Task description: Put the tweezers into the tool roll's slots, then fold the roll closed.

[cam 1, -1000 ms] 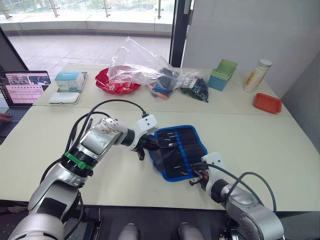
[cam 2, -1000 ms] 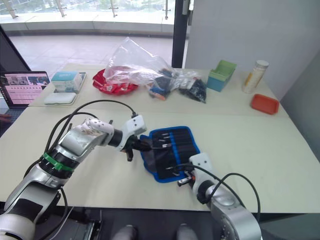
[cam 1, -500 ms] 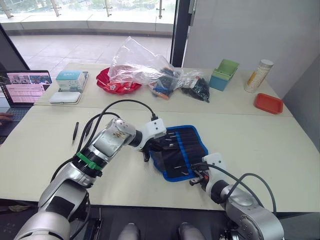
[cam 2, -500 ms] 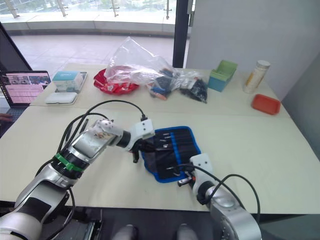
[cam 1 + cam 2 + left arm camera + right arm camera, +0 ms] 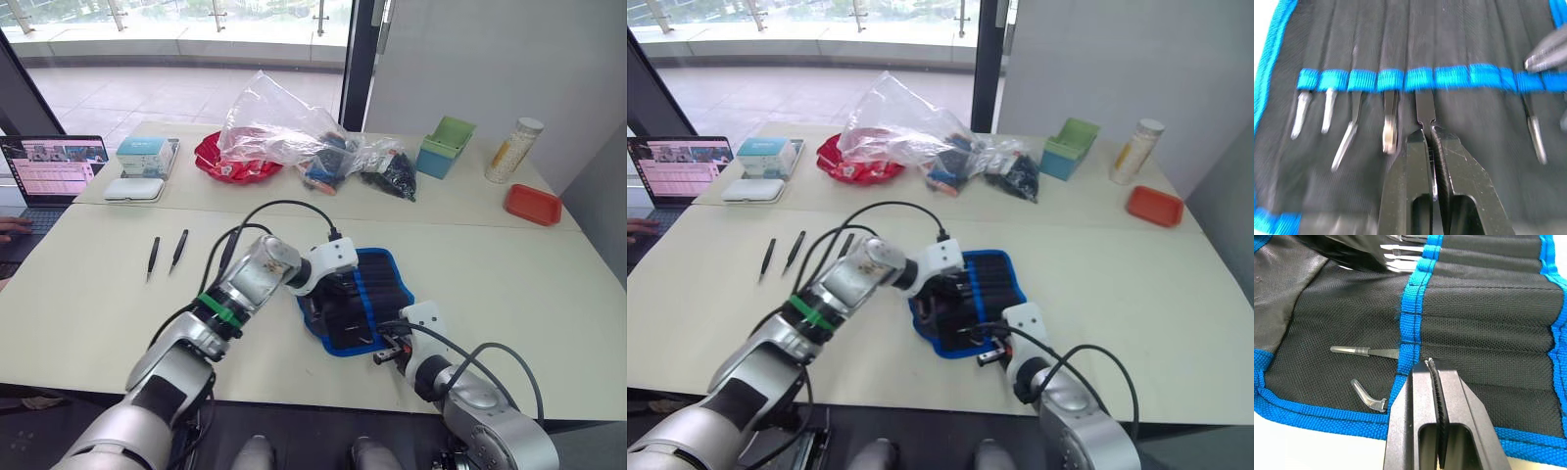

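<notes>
left wrist view: left hand point(image 5: 1429, 142) pinching a slim, stiff tweezer point(image 5: 1425, 108) by its tail, feeding the slot point(image 5: 1420, 79).

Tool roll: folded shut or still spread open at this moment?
Spread open. The tool roll lies flat, inner face up, its slots exposed, left gripper holding a tweezer at one.

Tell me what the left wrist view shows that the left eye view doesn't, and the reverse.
Left wrist view alone: the left gripper shut on a tweezer entering a slot under the blue stripe, with slotted tools' ends beside it.
Left eye view alone: three loose tweezers on the table, the laptop, the plastic bag.
Both: the tool roll.
</notes>
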